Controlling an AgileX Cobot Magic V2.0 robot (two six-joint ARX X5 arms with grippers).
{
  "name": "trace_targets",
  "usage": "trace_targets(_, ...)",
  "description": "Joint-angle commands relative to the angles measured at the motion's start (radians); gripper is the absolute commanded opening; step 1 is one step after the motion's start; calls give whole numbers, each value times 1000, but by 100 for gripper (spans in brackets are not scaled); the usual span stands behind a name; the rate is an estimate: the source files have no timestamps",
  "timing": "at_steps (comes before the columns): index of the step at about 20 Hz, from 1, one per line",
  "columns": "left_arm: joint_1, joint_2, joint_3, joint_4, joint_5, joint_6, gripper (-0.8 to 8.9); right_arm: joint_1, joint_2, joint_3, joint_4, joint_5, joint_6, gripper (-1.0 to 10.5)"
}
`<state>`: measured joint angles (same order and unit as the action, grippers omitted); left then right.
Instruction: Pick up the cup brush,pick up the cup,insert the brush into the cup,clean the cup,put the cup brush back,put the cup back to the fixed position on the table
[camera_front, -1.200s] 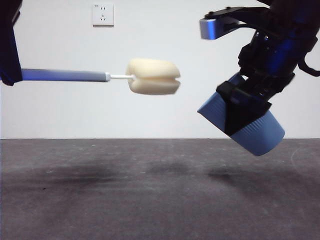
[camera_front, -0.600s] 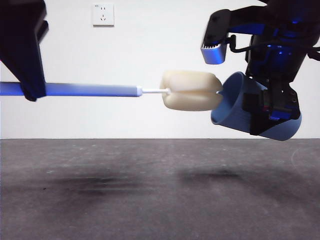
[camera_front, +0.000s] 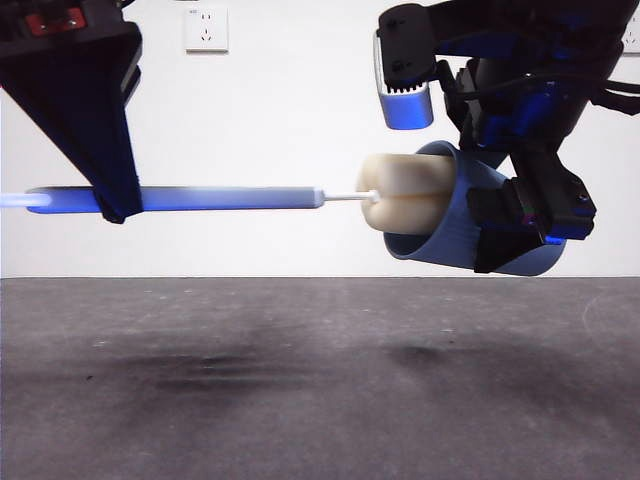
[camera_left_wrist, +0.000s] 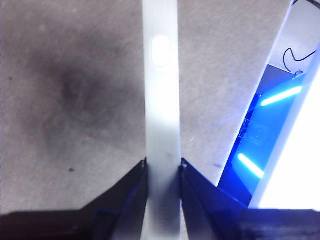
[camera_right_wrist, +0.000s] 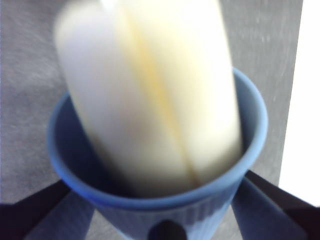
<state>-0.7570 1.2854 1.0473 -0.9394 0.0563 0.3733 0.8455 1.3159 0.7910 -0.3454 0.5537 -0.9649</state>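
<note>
My left gripper (camera_front: 108, 205) is shut on the cup brush's grey handle (camera_front: 220, 197) and holds it level above the table (camera_front: 300, 380). The handle also shows between its jaws in the left wrist view (camera_left_wrist: 161, 125). The cream-yellow sponge head (camera_front: 405, 195) is partly inside the mouth of the blue ribbed cup (camera_front: 460, 225). My right gripper (camera_front: 520, 225) is shut on the cup and holds it on its side in the air, mouth toward the brush. In the right wrist view the sponge (camera_right_wrist: 155, 95) fills the cup's opening (camera_right_wrist: 250, 125).
A white wall socket (camera_front: 206, 29) is on the back wall. Faint shadows of the arms lie on the dark grey table below.
The brush has moved right and the cup left. The sponge head, at the cup's rim half a second ago, is now partly inside the cup.
</note>
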Motion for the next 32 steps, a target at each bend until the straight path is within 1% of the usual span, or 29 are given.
trace_targets(1, -27, 24, -5, 16, 16, -31, -9, 25, 12, 5, 8, 6, -32, -13)
trace_targets(3, -62, 54, -5, 38, 43, -62, -9, 44, 18, 5, 8, 8, -32, -13)
trace_targets(7, -129, 98, -5, 153, 43, -142, -9, 97, 22, 5, 7, 18, -32, -13)
trace_targets(9, -137, 100, -5, 196, 44, -172, -9, 114, 22, 5, 6, 26, -31, -13)
trace_targets(11, -139, 100, -5, 197, 43, -195, -9, 115, 22, 5, 1, 30, -19, -13)
trace_targets(12, -139, 99, -5, 179, 35, -199, -8, 115, 22, 5, -10, 34, -13, -13)
trace_targets(15, -139, 86, -5, 87, -57, -227, -8, 107, 22, 5, -35, 77, -1, -13)
trace_targets(18, -139, 38, -5, -9, -81, -244, -8, 95, 22, 5, -36, 82, 5, -13)
trace_targets(22, -139, -45, -5, -130, -81, -250, -9, 93, 22, 5, -36, 81, 11, -13)
trace_targets(24, -139, -55, -5, -159, -79, -249, -9, 93, 21, 5, -34, 80, 11, -13)
trace_targets(27, -140, -50, -5, -117, -67, -247, -9, 93, 22, 5, -33, 79, 11, -13)
trace_targets(29, -140, -36, -5, -53, -26, -247, -9, 93, 22, 5, -32, 77, 14, -13)
trace_targets(32, -140, -7, -5, 50, -9, -247, -9, 99, 22, 5, -30, 74, 14, -13)
